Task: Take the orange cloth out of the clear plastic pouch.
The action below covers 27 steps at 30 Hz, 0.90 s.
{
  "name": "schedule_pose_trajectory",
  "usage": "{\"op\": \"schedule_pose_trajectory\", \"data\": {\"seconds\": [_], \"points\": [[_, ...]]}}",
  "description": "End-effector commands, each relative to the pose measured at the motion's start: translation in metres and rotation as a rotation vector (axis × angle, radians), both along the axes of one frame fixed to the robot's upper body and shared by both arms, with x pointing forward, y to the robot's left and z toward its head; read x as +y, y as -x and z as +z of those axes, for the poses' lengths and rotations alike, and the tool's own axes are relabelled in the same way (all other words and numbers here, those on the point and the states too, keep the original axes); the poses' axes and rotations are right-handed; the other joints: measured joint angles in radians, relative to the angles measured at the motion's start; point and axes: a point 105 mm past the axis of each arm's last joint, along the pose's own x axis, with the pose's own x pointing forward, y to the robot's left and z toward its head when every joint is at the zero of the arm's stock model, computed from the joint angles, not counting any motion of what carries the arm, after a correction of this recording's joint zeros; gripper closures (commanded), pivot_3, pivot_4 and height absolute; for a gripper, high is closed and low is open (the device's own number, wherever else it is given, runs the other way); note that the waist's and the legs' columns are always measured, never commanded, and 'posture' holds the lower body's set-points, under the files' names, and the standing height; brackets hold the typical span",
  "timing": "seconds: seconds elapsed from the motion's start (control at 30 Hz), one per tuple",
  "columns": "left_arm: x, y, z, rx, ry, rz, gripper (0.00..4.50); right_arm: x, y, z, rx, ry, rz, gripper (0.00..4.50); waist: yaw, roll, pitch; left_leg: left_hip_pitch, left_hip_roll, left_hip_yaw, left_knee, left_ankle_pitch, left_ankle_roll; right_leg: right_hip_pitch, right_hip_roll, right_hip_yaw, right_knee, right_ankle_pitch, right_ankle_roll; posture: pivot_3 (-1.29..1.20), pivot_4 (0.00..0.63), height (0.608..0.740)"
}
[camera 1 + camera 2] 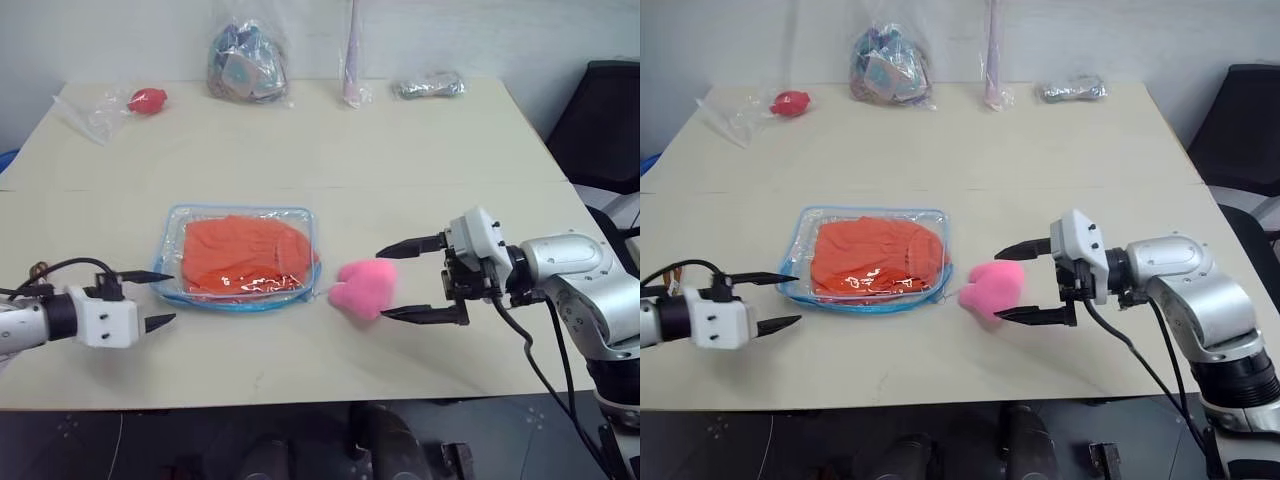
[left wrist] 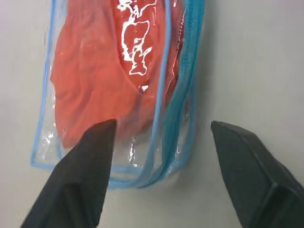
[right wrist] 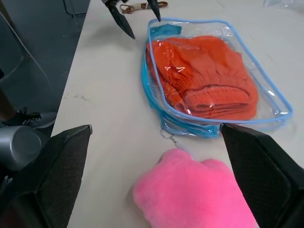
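Jaws of the left gripper [image 1: 160, 298] stand apart and empty at lower left, beside the clear plastic pouch [image 1: 180, 225] at the table's centre. Its orange cloth [image 1: 245, 255] lies wholly inside, so removal remains. Right gripper [image 1: 412, 280] gapes around the pink pompom [image 1: 362, 287].

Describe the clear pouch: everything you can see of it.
The pouch is a flat rectangle of transparent, glossy plastic with light blue edging, rounded corners and a blue zipper along one side. It lies flat on the table, with the orange cloth folded inside. A small chain links it to the pink pompom beside it. Neither gripper touches it.
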Motion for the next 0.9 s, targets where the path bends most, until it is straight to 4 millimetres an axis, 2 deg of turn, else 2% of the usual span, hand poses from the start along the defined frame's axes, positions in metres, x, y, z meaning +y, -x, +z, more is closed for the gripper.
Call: {"op": "schedule_pose_trajectory", "data": {"seconds": [0.03,0.17,0.3,0.5,0.67,0.77,0.9], "points": [[-0.008,0.019,0.031,0.148,0.226,0.120,1.31,-0.004,-0.007,0.003,-0.061,0.002,-0.044,0.00,0.000,0.000,0.000,0.000,0.000,0.000,0.000,0.000,0.000,0.000,0.000,0.000,0.000,0.000,0.000,0.00,0.150,0.740],[-0.034,0.043,0.071,0.372,0.598,0.161,1.31,-0.009,-0.016,-0.011,-0.081,0.044,-0.085,0.00,0.005,0.000,0.000,0.000,0.000,0.000,0.000,0.000,0.000,0.000,0.000,0.001,0.000,0.000,0.000,0.00,0.150,0.740],[-0.066,0.052,0.100,0.449,0.761,0.067,1.31,-0.008,-0.027,-0.024,-0.068,0.056,-0.130,0.00,0.005,0.000,0.000,0.000,-0.001,-0.002,0.000,0.000,-0.001,0.002,0.000,0.002,0.000,-0.001,-0.001,0.00,0.150,0.740],[-0.107,0.057,0.098,0.504,0.757,-0.046,1.31,-0.008,-0.039,-0.039,-0.031,0.050,-0.171,0.00,-0.002,0.001,0.001,0.000,0.000,0.000,-0.001,0.000,-0.002,0.002,0.001,0.003,0.001,-0.001,-0.002,0.00,0.150,0.740],[-0.118,0.056,0.091,0.507,0.705,-0.069,1.31,-0.006,-0.044,-0.053,-0.008,0.068,-0.177,0.00,-0.006,0.002,0.000,0.001,0.000,0.001,-0.001,0.000,-0.004,0.002,0.003,0.004,0.001,-0.001,-0.002,0.00,0.150,0.740],[-0.116,0.056,0.090,0.503,0.701,-0.065,1.27,-0.002,-0.043,-0.054,0.014,0.044,-0.163,0.90,-0.011,0.002,0.000,0.001,0.000,0.002,-0.001,0.000,-0.004,0.002,0.004,0.005,0.001,-0.001,-0.003,0.00,0.150,0.740],[-0.112,0.052,0.089,0.486,0.692,-0.048,1.27,0.005,-0.039,-0.052,0.024,0.022,-0.140,2.40,-0.014,0.002,0.000,0.001,0.000,0.002,-0.001,0.000,-0.004,0.002,0.005,0.006,0.001,-0.002,-0.003,0.00,0.150,0.740]]}}
